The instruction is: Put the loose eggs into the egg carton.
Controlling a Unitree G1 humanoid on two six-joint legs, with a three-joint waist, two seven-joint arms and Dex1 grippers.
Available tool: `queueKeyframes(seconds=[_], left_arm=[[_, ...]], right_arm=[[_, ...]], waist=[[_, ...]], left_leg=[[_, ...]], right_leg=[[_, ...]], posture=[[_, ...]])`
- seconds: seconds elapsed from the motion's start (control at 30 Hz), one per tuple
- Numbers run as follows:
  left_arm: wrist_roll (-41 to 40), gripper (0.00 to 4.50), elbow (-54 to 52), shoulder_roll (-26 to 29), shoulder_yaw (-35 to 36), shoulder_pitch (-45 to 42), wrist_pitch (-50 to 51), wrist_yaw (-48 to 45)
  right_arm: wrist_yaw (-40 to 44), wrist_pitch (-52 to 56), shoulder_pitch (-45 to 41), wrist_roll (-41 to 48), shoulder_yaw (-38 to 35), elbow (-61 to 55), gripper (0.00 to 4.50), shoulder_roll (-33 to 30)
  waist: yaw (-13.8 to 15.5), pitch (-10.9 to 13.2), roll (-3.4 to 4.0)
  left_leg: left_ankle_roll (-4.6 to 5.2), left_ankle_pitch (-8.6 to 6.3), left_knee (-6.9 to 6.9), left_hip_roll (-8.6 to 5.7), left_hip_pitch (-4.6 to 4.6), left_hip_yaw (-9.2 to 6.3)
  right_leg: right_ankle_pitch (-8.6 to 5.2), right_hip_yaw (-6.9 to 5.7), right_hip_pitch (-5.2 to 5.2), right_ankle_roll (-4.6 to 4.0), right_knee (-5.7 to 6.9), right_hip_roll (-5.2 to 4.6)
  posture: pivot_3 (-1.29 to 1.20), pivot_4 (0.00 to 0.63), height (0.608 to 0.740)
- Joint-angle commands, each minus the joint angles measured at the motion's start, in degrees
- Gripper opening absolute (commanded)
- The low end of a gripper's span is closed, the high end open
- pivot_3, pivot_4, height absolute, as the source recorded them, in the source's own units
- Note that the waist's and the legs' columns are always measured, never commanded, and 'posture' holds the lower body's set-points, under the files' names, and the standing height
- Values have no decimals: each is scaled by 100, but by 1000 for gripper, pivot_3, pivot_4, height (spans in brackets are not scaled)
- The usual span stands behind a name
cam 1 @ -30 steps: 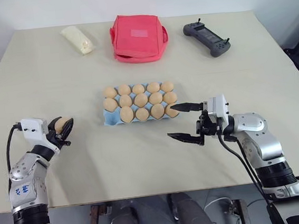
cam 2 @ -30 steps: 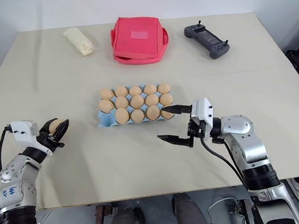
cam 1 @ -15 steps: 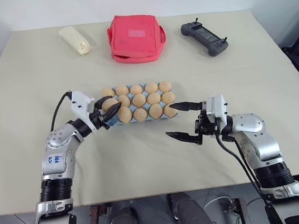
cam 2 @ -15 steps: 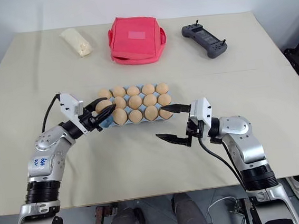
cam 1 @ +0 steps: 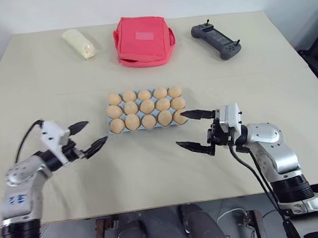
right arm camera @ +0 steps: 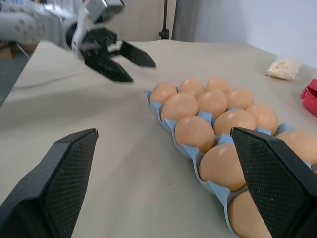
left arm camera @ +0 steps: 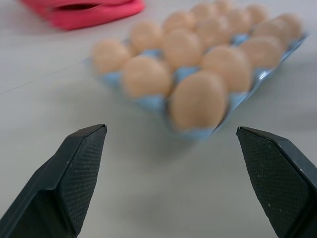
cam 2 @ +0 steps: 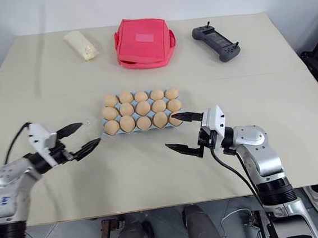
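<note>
- Fifteen eggs [cam 1: 147,107] sat in the egg carton [cam 1: 113,131] at mid tabletop [cam 1: 152,170], filling every cup.
- The left end effector [cam 1: 87,137] hovered empty, fingers spread, just left of the carton.
- The right end effector [cam 1: 193,130], also spread and empty, hovered at the carton's near right corner.
- Judgement: no loose egg visible; any withdrawal should clear the carton without nudging it.

A flat, lidless light-blue egg carton [cam 1: 113,130] is laid at the centre of the table, its long side running from 9 to 3 o'clock. All fifteen cups, three rows of five, are filled with smooth tan-orange eggs [cam 1: 147,106] stood upright and packed close together. The egg at the carton's 7 o'clock corner [left arm camera: 199,100] is seated in its cup like the others.
</note>
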Motion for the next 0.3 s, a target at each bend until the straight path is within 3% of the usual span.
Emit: queueKeyframes(seconds=[0.03,0.3], left_arm=[[-91,4491,-28,282,430,370,-167,-259],[66,4491,-122,427,859,959,-316,-178]], right_arm=[[88,-1,-8,100,-212,-84,4500,-193],[168,55,-83,123,-458,166,4500,-532]], waist=[[1,0,0],[19,0,0]], left_leg=[[2,-1,-1,-1,0,0],[0,-5,-16,4,-1,-1]], right_leg=[[0,-2,1,0,-2,-2],[-2,-10,-1,-4,-11,-5]], posture=[[0,150,740],[0,150,740]])
